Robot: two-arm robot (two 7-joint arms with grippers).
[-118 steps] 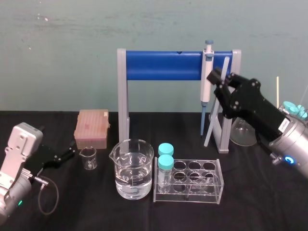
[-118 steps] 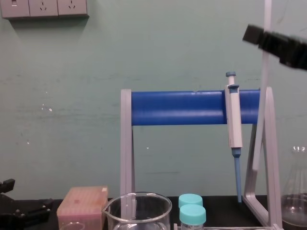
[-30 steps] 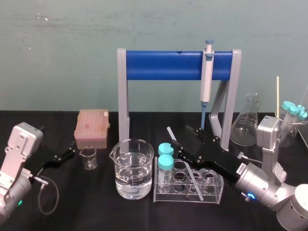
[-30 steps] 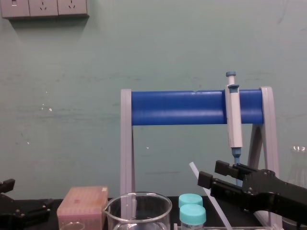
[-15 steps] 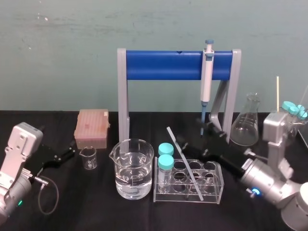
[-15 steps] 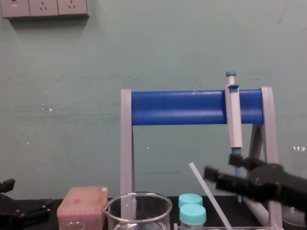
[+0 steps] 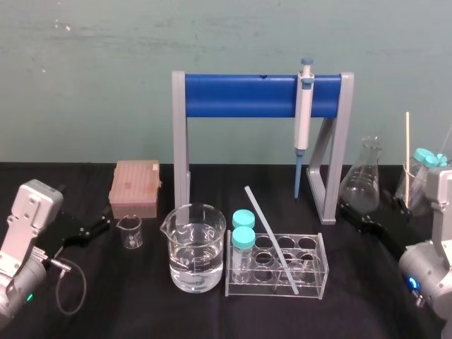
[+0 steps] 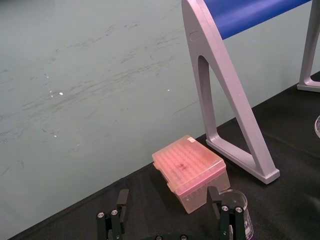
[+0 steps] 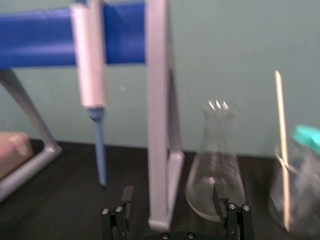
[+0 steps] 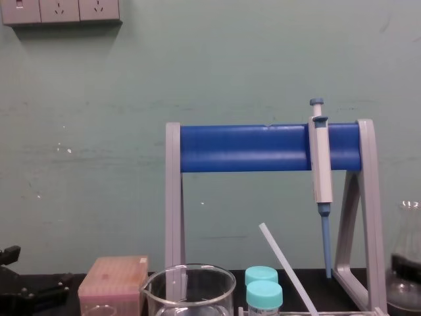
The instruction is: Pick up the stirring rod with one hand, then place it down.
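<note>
Tabletop point(image 7: 212, 311): right gripper point(image 9: 174, 200) low, open; left gripper point(image 8: 167, 195) parked.

Chest view crops the thin translucent whitish stirring rod point(image 10: 283, 253) at its lower end. I can't tell whether it sits in a well of the clear plastic test-tube rack point(image 7: 319, 279) or lies across it.

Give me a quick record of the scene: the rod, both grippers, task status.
Rod: thin translucent whitish stirring rod, tilted, lower end in clear plastic test tube rack
Right gripper: open, empty, beside glass conical flask
Left gripper: open, parked near pink tip box
Status: rod set down, released
</note>
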